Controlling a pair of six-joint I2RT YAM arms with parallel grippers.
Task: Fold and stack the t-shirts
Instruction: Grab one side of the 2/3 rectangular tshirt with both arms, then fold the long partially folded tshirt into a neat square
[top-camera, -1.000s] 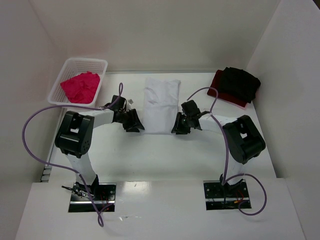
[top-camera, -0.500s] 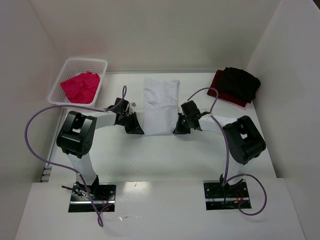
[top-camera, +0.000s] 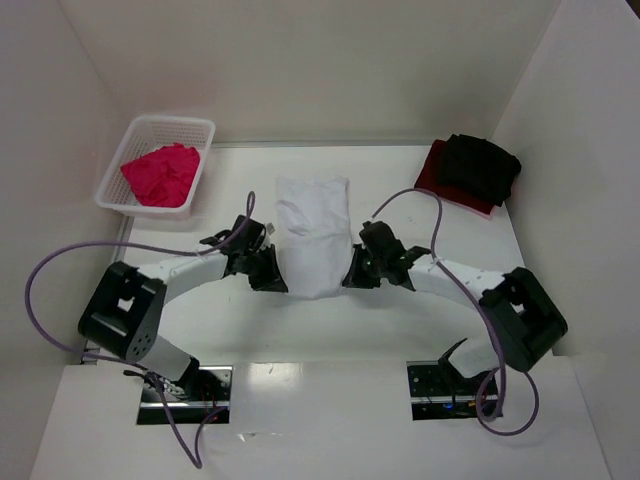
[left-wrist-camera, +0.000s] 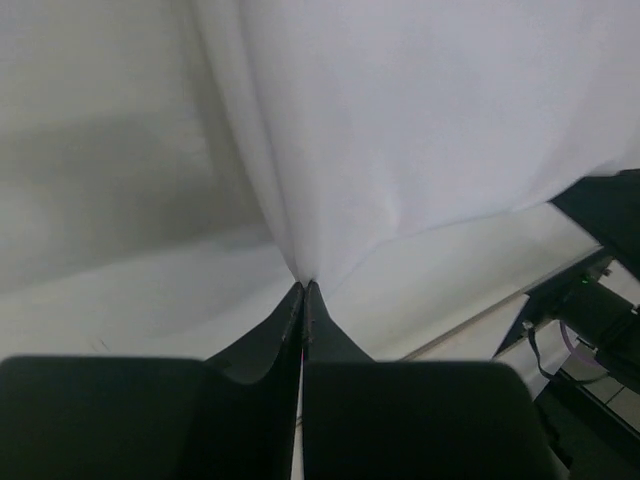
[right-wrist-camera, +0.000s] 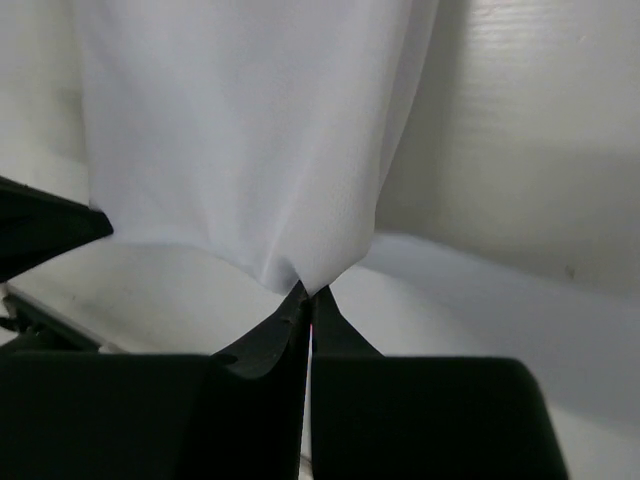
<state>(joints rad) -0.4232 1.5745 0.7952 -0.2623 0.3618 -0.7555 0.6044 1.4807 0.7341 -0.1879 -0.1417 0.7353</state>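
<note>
Top external: white shirt (top-camera: 312, 235) lies mid-table (top-camera: 400, 325) as a strip running away from the arms. Left gripper (top-camera: 268, 272) is at its near-left corner and right gripper (top-camera: 358, 272) at its near-right corner. Pink shirt (top-camera: 160, 172) sits crumpled in the basket (top-camera: 172, 121), far left. Black shirt (top-camera: 482, 165) rests on red shirt (top-camera: 430, 172), far right.

Left wrist: jaws are closed to a slit on a pinch of white cloth, which fans away from the tips in soft creases.

Right wrist: jaws are pressed together on a small tuck at the hem. The edge sags in a curve toward the other grip.

Handling, my judgement: light, limp, no stiffness. It drapes and follows whichever corner moves, so the 2 corners should travel together. Corners or hem are the sensible hold. So thin a pinch could slip free.

Writing: no brand, label or print can be read in any of the 3 views.
</note>
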